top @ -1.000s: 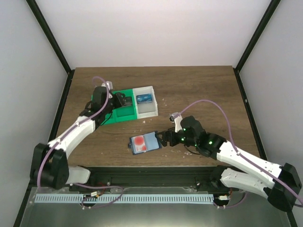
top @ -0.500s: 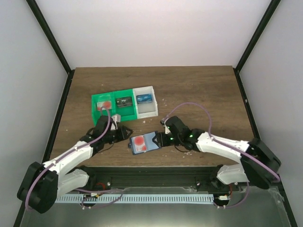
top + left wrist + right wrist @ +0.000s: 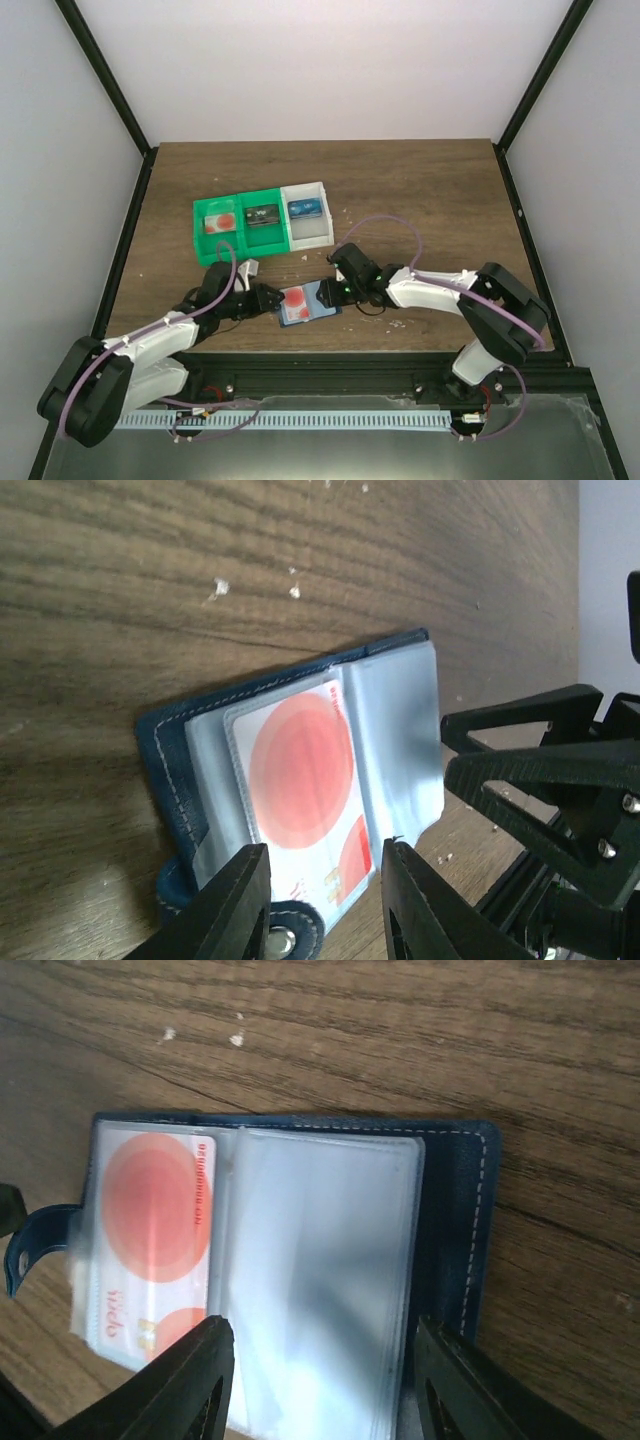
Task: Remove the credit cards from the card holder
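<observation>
**Operator:** Left gripper (image 3: 322, 852) has swung from the tray (image 3: 265, 240) to the card holder (image 3: 318, 298); right gripper (image 3: 320, 1325) edged closer.

**Supervisor:** Jaws?

**Operator:** I see the left closing on the holder's edge, the right half open at its other edge. Holder lies between them, red-spot card (image 3: 300, 765) tucked inside. Tray, beyond them, holds red-and-white card (image 3: 220, 222), dark card (image 3: 262, 213), blue card (image 3: 305, 208).

The bench (image 3: 420, 190) is a dark brown, wood-grained board. The card holder (image 3: 308, 303) lies open and flat on it, directly between the left end effector (image 3: 270, 298) and the right end effector (image 3: 338, 290), one leaf toward each. Well beyond the left end effector, farther from the arm bases, a green-and-white tray (image 3: 284, 215) rests on the wood. A few pale crumbs (image 3: 219, 584) dot the surface just past the card holder, ahead of both end effectors.
</observation>
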`<action>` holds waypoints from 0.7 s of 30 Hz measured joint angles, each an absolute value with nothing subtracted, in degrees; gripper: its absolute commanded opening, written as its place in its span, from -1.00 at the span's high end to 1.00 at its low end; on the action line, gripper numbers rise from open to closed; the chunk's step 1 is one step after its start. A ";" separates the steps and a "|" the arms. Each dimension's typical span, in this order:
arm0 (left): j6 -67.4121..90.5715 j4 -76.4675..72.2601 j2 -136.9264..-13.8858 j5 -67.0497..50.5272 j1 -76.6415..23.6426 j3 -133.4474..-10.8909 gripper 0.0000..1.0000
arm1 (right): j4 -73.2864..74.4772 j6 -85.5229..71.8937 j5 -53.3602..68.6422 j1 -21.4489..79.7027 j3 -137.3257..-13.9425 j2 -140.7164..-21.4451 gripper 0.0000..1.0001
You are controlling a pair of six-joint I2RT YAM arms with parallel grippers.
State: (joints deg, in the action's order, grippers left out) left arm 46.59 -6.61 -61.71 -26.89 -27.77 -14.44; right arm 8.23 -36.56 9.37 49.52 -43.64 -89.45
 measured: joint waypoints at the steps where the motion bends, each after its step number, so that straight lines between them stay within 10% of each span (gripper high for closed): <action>1: 46.76 -7.35 -61.93 -27.20 -27.79 -13.85 0.36 | 8.25 -36.47 9.30 49.52 -43.68 -89.84 -0.02; 21: 47.53 -14.98 -67.72 -28.53 -27.79 -10.48 0.45 | 1.06 -34.72 16.82 49.47 -42.89 -91.11 0.32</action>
